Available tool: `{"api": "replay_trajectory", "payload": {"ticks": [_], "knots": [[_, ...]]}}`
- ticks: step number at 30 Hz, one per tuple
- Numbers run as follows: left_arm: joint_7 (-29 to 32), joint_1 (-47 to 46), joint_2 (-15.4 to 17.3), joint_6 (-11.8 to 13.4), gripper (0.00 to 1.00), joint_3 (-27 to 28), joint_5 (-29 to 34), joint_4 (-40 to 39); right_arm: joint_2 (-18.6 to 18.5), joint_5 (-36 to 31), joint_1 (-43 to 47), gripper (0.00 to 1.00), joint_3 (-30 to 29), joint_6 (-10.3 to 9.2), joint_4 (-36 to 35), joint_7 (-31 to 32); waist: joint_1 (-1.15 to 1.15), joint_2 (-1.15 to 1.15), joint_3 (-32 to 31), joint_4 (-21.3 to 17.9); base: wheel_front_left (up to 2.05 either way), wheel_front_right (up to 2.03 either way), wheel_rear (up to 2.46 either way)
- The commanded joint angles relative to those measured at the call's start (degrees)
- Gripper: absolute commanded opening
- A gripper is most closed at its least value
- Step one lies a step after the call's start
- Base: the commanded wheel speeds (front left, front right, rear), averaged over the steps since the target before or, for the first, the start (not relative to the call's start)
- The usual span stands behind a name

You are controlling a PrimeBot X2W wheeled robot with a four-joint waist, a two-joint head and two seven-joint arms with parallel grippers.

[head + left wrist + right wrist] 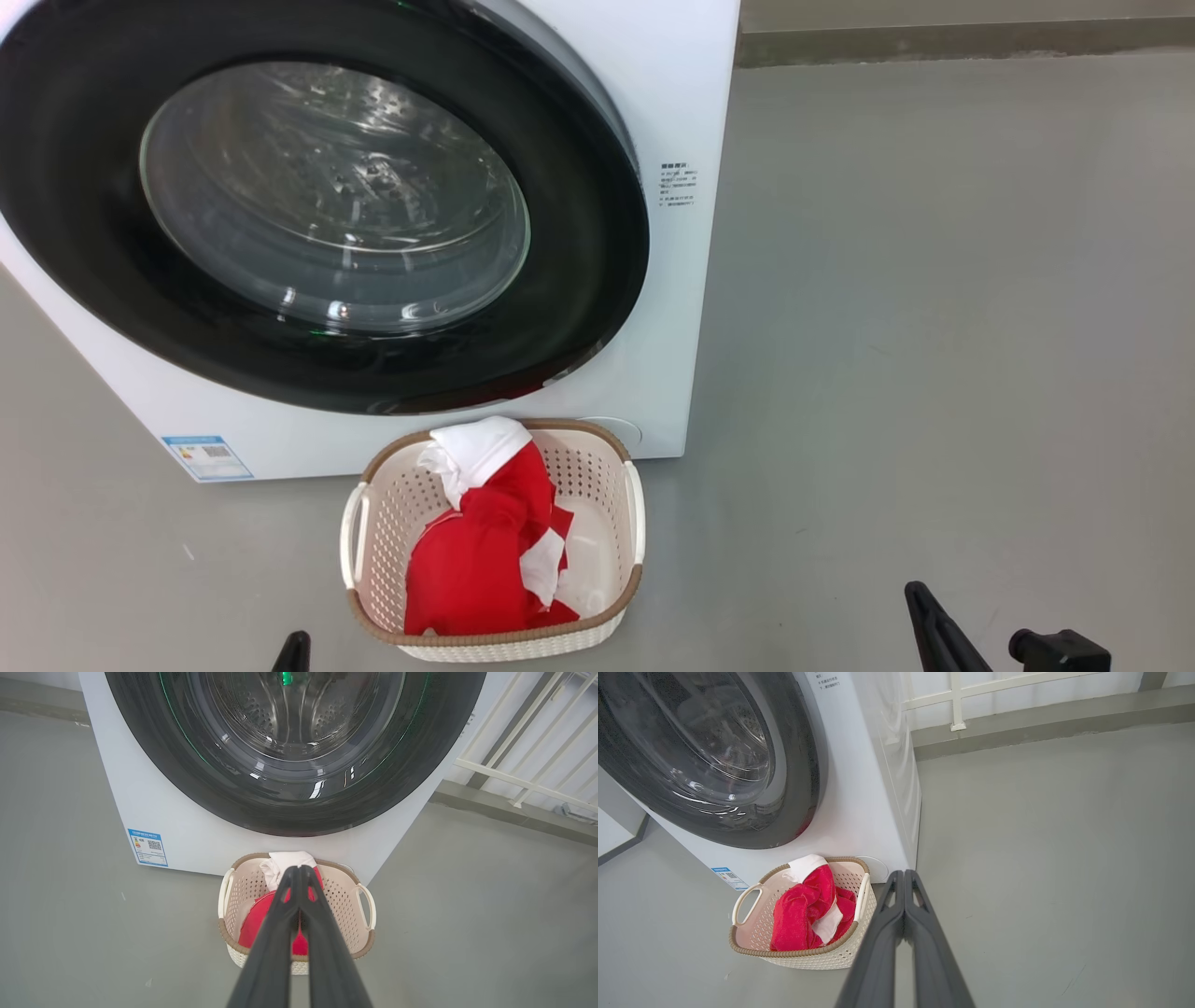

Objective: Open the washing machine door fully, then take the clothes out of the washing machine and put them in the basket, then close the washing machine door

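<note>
Now the red and white clothes (485, 551) lie in the basket (597, 471). It sits on the floor (934, 327), touching or just beside the front of the washing machine (672, 112), under the round door (579, 280). The door looks flat against the front.

The left gripper (299, 868) and the right gripper (904, 872) are both pinched closed and hold nothing. They wait on the near side of the basket.

The white bit hangs over the far rim. I think a bump from an arm could tip it out. The door may not have clicked; I cannot tell.

The left wrist view looks through the glass at the drum holes, and no red shows inside. The head view has glare there. The right wrist view shows the machine's right side.
</note>
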Motion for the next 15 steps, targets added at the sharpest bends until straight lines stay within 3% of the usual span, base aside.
{"api": "replay_trajectory", "payload": {"ticks": [1,15], "knots": [[0.4,-0.5,0.7,0.0,0.00,0.6,-2.0,-1.1,-0.5,2.8,-0.5,0.00,-0.1,0.00,-1.5,0.3,0.09,0.00,-0.1,0.0,0.00,0.00,0.00],[2.5,-2.0,0.3,-0.1,0.00,1.3,-9.2,-1.2,-1.0,11.0,-1.9,0.00,-0.4,-0.01,-1.9,2.0,0.00,0.00,-0.1,0.0,0.00,0.00,0.00]]}}
